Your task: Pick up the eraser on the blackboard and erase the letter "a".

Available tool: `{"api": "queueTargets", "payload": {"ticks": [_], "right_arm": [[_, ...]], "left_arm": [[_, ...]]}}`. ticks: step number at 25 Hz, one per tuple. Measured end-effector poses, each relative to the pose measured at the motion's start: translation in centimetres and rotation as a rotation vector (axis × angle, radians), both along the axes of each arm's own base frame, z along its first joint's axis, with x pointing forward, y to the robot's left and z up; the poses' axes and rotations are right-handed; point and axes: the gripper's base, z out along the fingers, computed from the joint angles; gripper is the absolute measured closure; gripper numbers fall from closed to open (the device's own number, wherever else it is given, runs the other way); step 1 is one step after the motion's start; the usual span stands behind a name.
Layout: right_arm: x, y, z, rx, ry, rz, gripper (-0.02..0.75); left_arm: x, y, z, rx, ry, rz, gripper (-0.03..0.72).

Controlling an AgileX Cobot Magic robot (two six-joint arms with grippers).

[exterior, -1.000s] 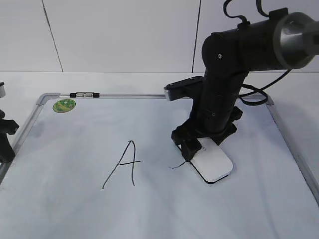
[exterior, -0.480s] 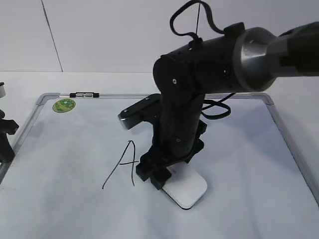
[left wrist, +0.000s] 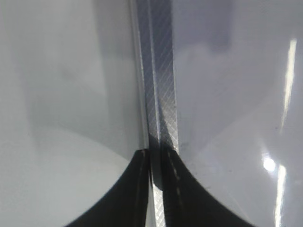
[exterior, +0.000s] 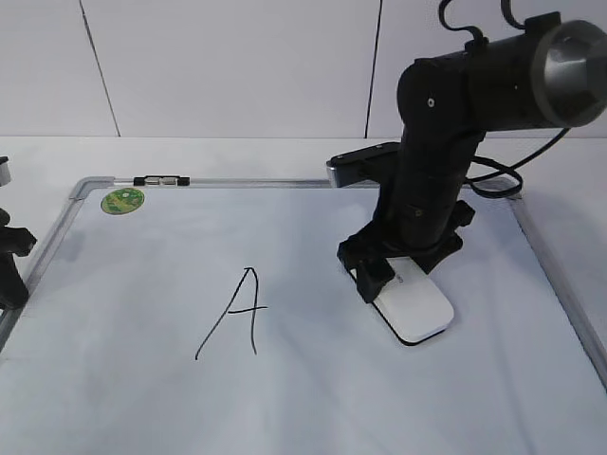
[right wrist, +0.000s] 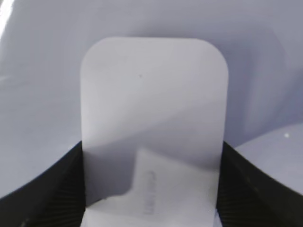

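Note:
The white eraser point(exterior: 414, 310) lies flat on the blackboard point(exterior: 133, 398), right of centre. My right gripper point(exterior: 398, 277) stands over its far-left end, shut on it, a finger against each long side. In the right wrist view the eraser point(right wrist: 151, 104) fills the gap between the black fingers point(right wrist: 52, 194) of the right gripper point(right wrist: 151, 194). The letter "a" is in view, a tall capital "A" point(exterior: 237, 313) on the board. My left gripper point(exterior: 9, 275) sits at the board's left frame point(left wrist: 158, 71); in the left wrist view the left gripper point(left wrist: 154, 163) is shut, holding nothing.
A round green sticker point(exterior: 122, 200) sits in the board's far-left corner, and a small black and silver piece point(exterior: 161, 180) lies on the far frame rail. The grey frame point(exterior: 555, 275) borders the board on the right. White table and wall surround it.
My right arm swept the eraser left toward the capital "A", then back right. The short black stroke left of the eraser one second ago is gone. The left gripper stayed put.

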Motion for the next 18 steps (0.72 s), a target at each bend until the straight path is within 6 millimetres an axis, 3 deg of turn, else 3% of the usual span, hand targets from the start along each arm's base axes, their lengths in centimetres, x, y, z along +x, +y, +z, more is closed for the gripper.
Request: {"api": "queueTargets", "payload": {"ticks": [5, 12, 18], "right_arm": [[-0.2, 0.4, 0.0, 0.013, 0.007, 0.011, 0.185], [-3.5, 5.2, -0.3, 0.007, 0.013, 0.185, 0.185], [-3.2, 3.7, -0.6, 0.031, -0.006, 0.136, 0.185]], "left_arm": [[0.0, 0.0, 0.0, 0.0, 0.0, 0.0, 0.637], [0.0, 0.0, 0.0, 0.0, 0.0, 0.0, 0.637], [0.0, 0.0, 0.0, 0.001, -0.002, 0.001, 0.637]]}}
